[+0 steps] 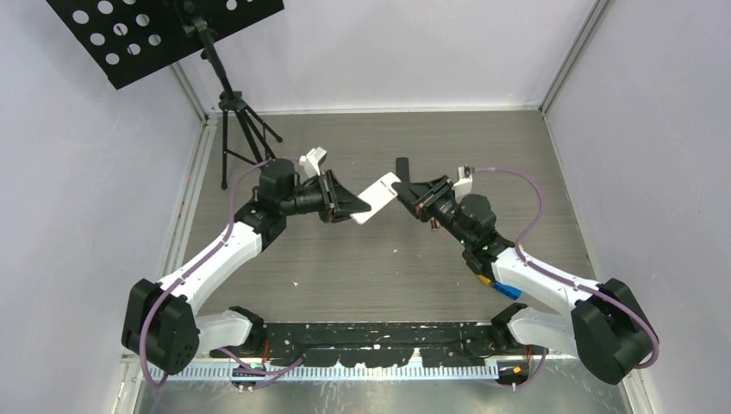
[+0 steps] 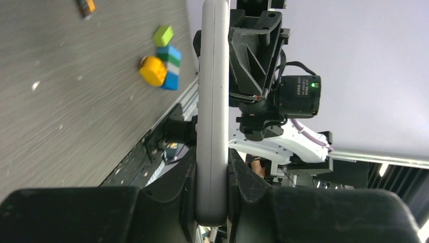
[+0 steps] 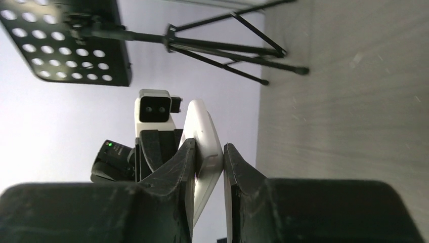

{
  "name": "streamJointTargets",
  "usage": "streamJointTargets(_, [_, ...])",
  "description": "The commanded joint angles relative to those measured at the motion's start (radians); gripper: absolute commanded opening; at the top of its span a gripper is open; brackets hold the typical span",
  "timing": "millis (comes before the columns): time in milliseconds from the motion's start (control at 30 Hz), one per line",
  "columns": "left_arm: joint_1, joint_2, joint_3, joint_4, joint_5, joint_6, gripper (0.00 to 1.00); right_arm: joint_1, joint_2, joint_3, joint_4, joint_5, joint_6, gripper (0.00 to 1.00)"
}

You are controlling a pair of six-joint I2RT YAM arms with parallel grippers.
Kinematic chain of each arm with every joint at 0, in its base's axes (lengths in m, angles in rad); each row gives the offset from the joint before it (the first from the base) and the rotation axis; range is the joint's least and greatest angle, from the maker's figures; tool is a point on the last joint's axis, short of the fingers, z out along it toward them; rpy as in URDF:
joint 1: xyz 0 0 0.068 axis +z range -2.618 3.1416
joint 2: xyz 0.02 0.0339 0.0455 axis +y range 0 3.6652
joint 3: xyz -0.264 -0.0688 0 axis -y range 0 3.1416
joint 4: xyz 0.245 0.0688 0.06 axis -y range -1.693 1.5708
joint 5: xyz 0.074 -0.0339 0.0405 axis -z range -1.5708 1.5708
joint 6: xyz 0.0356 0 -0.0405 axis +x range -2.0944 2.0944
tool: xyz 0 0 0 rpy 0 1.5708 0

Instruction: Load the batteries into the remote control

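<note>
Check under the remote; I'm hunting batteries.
The remote is held aloft over the table; bare wood shows around its edges. The spot straight beneath is covered by the remote itself.

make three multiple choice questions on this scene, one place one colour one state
1. Where is the remote? A flat on the table; B in the air, held at both ends; C in one hand only.
2. Its colour? A white; B black; C yellow.
3. The left hand is: A wide open; B shut on the remote; C out of view.
Answers: 1 B, left hand and right hand each pinch an end above the table; 2 A, white in every view; 3 B, it clamps both faces.
</note>
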Motion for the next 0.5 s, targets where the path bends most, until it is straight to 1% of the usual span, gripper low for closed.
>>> streamJointTargets(0, [0.006,0.004,-0.06,-0.146,-0.042,0.084,0.0,0.004,0.042,-0.103,-0.017,0.028,0.044,0.2])
streamJointTargets(100, [0.006,0.025,-0.096,-0.178,-0.054,0.108,0.0,0.005,0.077,-0.143,-0.024,0.033,0.06,0.28])
streamJointTargets(233, [0.006,0.063,-0.102,-0.231,-0.064,0.164,0.0,0.007,0.116,-0.181,-0.021,0.05,0.039,0.38])
streamJointTargets(367, [0.006,0.096,-0.071,-0.348,-0.087,0.28,0.0,0.007,0.14,-0.191,-0.029,0.059,-0.006,0.43])
streamJointTargets(467, [0.006,0.111,-0.041,-0.442,-0.119,0.372,0.0,0.007,0.151,-0.182,-0.037,0.054,-0.047,0.43])
